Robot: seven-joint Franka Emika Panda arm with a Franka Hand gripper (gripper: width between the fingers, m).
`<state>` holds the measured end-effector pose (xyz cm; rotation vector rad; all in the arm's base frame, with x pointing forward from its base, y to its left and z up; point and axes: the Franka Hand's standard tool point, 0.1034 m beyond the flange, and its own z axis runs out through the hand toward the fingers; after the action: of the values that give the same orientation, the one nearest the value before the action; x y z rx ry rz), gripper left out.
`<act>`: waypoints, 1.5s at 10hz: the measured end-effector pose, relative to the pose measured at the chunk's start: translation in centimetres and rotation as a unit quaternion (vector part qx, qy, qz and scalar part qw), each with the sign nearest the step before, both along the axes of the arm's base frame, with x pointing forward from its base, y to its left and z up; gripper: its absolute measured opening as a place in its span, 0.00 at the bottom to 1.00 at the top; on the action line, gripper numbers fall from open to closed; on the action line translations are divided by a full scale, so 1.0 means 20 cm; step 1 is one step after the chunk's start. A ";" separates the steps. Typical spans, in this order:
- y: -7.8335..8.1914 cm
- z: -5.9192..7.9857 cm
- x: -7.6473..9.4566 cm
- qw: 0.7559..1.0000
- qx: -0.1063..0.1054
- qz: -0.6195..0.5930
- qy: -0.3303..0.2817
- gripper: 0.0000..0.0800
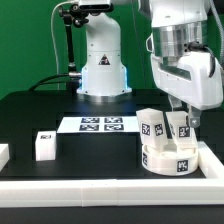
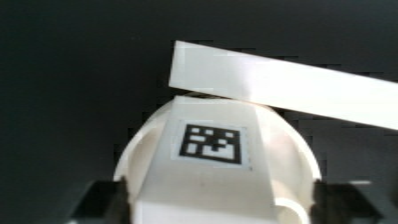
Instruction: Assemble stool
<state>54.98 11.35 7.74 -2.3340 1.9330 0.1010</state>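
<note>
- A black, matte table (image 1: 90, 150) is seen carrying all the parts.
- A thin flat white marker board (image 1: 100, 124) is laid near the middle, in front of the white robot base (image 1: 103, 70).
- A white rectangular plastic leg block (image 1: 44, 146), tagged, is stood alone towards the exterior view's left.
- Another white piece (image 1: 3, 154) is cut off at that edge.
- A long white border rail (image 1: 100, 188) is run along the front and up the exterior view's right.
- A low round white plastic seat (image 1: 170, 160) is set in the rail's corner.

Bright, even light; whites glare, wrist view blurred.
</note>
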 end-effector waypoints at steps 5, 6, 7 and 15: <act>0.00 0.12 0.03 0.996 0.006 0.090 -0.015 0.81; 0.00 0.11 0.02 0.995 0.006 0.094 -0.014 0.81; 0.00 0.11 0.02 0.993 0.005 0.118 -0.017 0.81; 0.02 0.13 0.04 0.852 -0.016 0.520 -0.065 0.81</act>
<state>55.71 11.72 10.26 -2.9941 0.4223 -0.0101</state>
